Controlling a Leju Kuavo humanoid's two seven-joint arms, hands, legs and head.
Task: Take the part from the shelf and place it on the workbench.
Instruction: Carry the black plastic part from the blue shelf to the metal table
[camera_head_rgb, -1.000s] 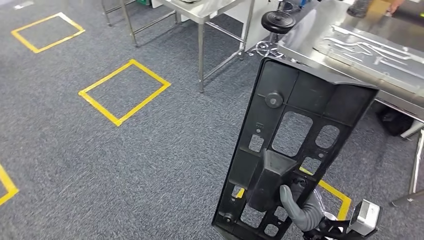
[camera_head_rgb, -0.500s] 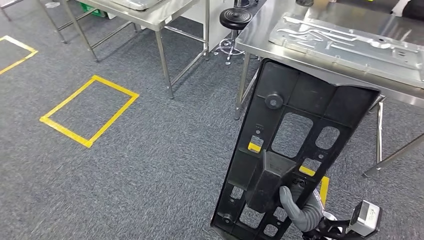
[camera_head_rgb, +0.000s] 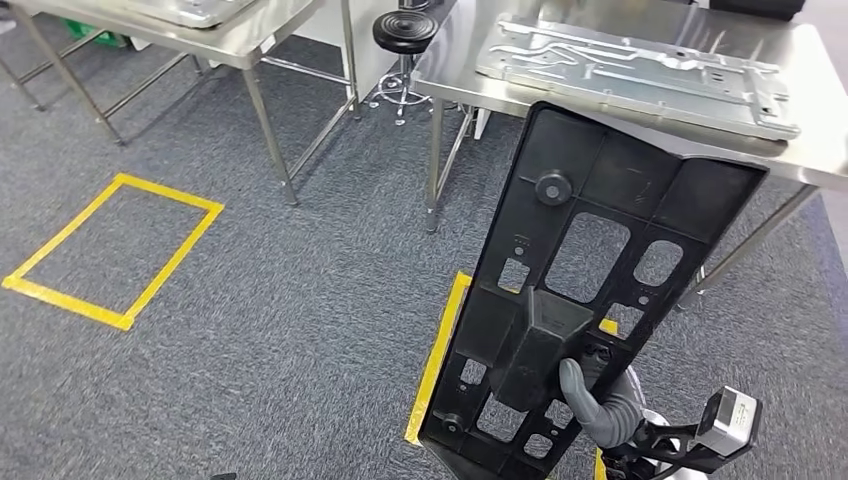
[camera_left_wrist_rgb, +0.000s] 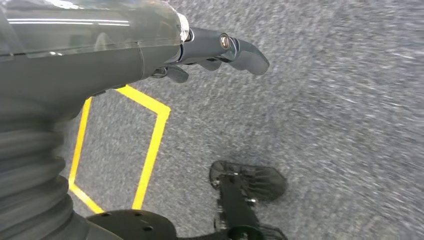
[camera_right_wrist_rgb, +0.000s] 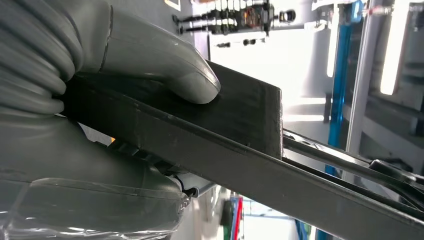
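While my right hand (camera_head_rgb: 598, 415) grips the part (camera_head_rgb: 590, 290) upright before the bench (camera_head_rgb: 800, 140), I see a metal plate (camera_head_rgb: 640, 72) lying there; my left hand (camera_left_wrist_rgb: 220, 47) hangs with fingers apart, holding nothing.

You had a steel workbench (camera_head_rgb: 820, 110) ahead on the right, with a flat metal plate (camera_head_rgb: 640, 75) lying on it. A second steel table (camera_head_rgb: 250, 40) stood to the left, a black stool (camera_head_rgb: 405, 30) between them. Grey carpet (camera_head_rgb: 300, 300) carried yellow tape squares (camera_head_rgb: 110, 250).
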